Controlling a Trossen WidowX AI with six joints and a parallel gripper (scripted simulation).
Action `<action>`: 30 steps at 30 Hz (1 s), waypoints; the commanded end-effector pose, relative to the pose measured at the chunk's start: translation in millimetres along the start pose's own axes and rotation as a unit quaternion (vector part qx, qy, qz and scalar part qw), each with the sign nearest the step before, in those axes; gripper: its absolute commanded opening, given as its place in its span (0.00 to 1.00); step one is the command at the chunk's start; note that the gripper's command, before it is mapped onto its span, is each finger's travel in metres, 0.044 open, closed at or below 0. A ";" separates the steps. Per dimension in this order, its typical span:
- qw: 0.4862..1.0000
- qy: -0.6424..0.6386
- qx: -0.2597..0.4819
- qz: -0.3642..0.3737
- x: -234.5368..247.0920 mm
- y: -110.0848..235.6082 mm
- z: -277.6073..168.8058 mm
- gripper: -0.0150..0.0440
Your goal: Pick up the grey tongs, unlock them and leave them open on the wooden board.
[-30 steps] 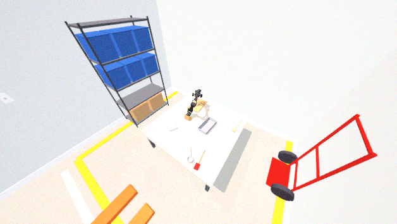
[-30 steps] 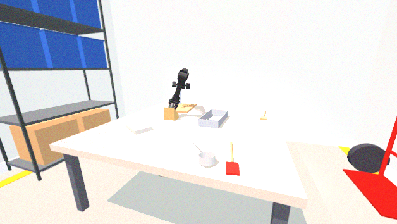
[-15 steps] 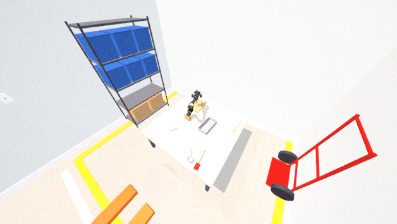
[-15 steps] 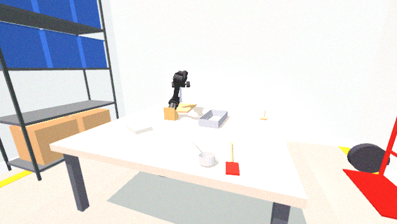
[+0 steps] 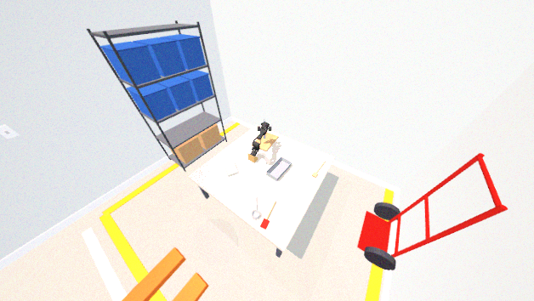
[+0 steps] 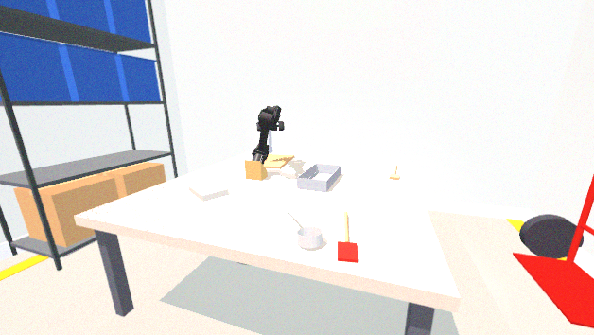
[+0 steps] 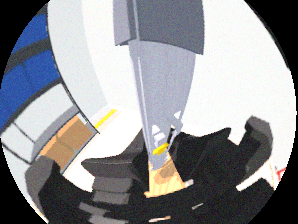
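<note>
My gripper (image 6: pixel 270 129) (image 5: pixel 264 131) is raised above the far left part of the table and is shut on the grey tongs (image 7: pixel 160 90) (image 6: pixel 270 141). The tongs hang from it with their tips pointing down and their arms close together, narrowing to a point in the wrist view. They hang over the near end of the wooden board (image 6: pixel 280 161) (image 5: pixel 270 142), beside the arm's base. The grey roasting tin (image 6: pixel 320 177) (image 5: pixel 279 168) stands to the right of the board with nothing across it.
A tan block (image 6: pixel 255 169) sits at the arm's base. A flat white block (image 6: pixel 208 192), a white cup (image 6: pixel 310 238), a red spatula (image 6: pixel 347 250) and a small wooden spatula (image 6: pixel 394 174) lie on the table. A shelf rack (image 6: pixel 28 166) stands left, a red hand truck (image 6: pixel 563 265) right.
</note>
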State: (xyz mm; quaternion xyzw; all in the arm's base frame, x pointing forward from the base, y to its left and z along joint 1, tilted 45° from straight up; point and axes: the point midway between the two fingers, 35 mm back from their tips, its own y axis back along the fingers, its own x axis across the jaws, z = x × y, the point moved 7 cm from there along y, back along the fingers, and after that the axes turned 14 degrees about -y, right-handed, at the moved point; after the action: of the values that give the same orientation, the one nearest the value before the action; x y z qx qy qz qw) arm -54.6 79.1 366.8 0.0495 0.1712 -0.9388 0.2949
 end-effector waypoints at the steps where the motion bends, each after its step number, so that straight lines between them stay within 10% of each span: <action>1: 1.000 0.004 -0.006 0.002 0.3 1.2 1.6 0.00; 30: 0.999 -0.024 0.040 -0.003 -2.9 -10.0 3.3 0.00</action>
State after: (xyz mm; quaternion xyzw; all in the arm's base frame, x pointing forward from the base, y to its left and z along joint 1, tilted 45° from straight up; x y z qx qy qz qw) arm -56.9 85.0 367.3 0.0469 0.1407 -0.9440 0.2948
